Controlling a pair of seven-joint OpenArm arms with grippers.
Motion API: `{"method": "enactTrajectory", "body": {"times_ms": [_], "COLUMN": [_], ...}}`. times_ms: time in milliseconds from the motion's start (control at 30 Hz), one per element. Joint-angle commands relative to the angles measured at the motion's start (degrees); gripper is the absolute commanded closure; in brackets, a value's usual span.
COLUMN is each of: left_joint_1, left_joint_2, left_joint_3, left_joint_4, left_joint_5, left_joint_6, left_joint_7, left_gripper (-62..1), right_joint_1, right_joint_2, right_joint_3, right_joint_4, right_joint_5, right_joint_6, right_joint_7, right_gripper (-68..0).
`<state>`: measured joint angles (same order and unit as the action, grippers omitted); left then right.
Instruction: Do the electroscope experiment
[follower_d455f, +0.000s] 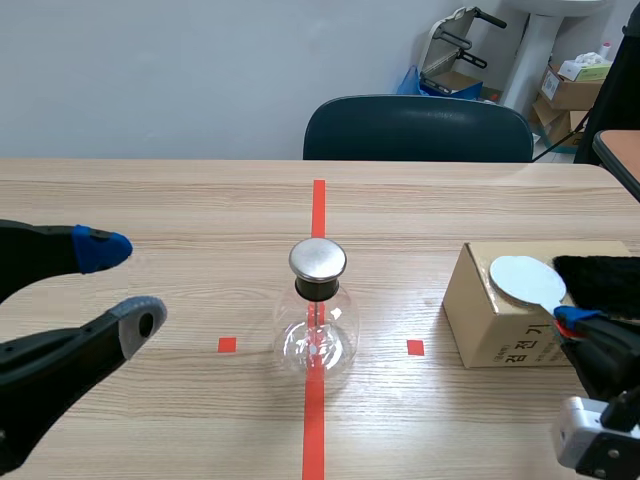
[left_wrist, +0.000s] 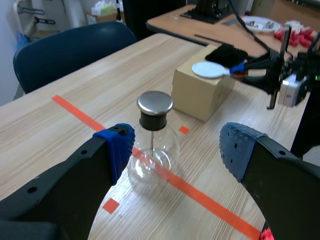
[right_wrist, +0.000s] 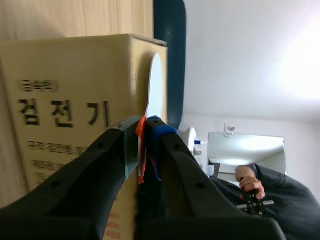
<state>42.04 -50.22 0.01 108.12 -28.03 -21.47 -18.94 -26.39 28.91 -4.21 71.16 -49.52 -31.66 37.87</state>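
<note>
Wooden table (follower_d455f: 150, 200): left jaws half open near electroscope (follower_d455f: 318, 290); right jaws clamped on disc handle (right_wrist: 141, 155).

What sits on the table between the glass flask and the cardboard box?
Nothing: bare wood between the flask and the box, only a red tape square marking the table. The scene view shows it plainly.
</note>
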Motion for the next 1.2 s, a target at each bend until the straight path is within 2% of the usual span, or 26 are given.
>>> {"method": "enactTrajectory", "body": {"times_ms": [0,67,300,633,800,967,1167], "left_joint_1": [-0.2,-0.2,-0.2,-0.2,-0.2,-0.3,-3.5], "left_joint_2": [0.7,0.9,0.8,0.9,0.8,0.9,1.0], "left_joint_3": [-0.1,-0.1,-0.1,-0.1,-0.1,0.0,3.6], "left_joint_4": [0.7,0.7,0.7,0.7,0.6,0.6,-0.5], "left_joint_5": [0.0,1.3,1.7,2.2,3.5,3.5,3.5], "left_joint_6": [-0.3,-0.3,-0.3,-0.3,-0.3,-0.2,1.1], "left_joint_7": [-0.5,-0.5,-0.1,2.5,2.5,2.0,2.3], "left_gripper": [-38.6,-38.6,-38.6,-38.6,-37.8,-17.0,-7.7], "right_joint_1": [0.5,0.5,0.2,1.8,3.6,4.9,6.3], "right_joint_2": [0.4,0.4,0.4,0.0,-0.1,-1.0,-2.3], "right_joint_3": [0.3,0.3,-1.8,-11.5,-16.4,-19.5,-22.4], "right_joint_4": [3.0,4.9,11.9,16.4,16.5,16.5,16.5], "right_joint_5": [0.4,0.0,-2.6,-11.0,-14.7,-18.9,-23.5], "right_joint_6": [-0.4,-0.4,-0.2,-0.5,-2.3,-3.0,-2.9], "right_joint_7": [-2.1,-4.0,-13.9,-31.7,-39.4,-45.1,-49.4], "right_gripper": [-1.3,-1.3,-1.3,-1.3,-1.3,-1.3,-1.3]}}
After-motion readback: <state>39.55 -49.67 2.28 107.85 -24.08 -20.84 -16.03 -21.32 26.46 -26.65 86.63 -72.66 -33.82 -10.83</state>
